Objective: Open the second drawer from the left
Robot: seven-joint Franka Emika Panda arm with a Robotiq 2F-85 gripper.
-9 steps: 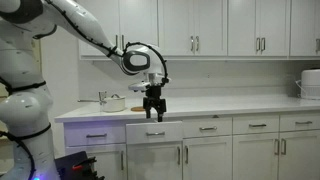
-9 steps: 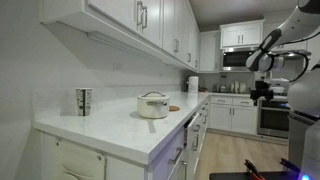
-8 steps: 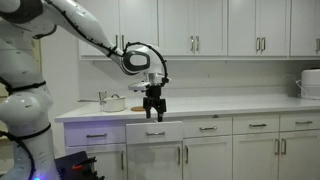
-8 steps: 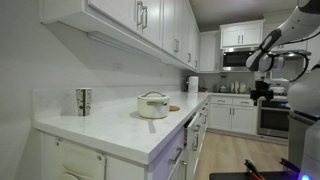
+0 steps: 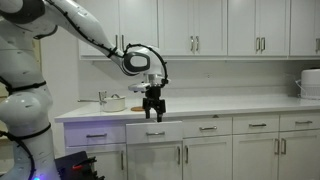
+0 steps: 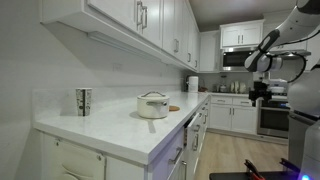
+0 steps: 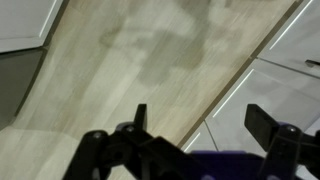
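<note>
The second drawer from the left is a shallow white drawer with a short silver bar handle. Its front stands out from the row of drawer fronts, pulled partly open. My gripper hangs over the floor in front of the drawer, fingers pointing down, open and empty. It also shows far off in an exterior view. In the wrist view my gripper has its two dark fingers spread apart with nothing between them, over wooden floor and white cabinet fronts.
A white lidded pot and a brown coaster sit on the white countertop. A patterned cup stands near the wall. Upper cabinets hang above. A white appliance stands at the counter's far end.
</note>
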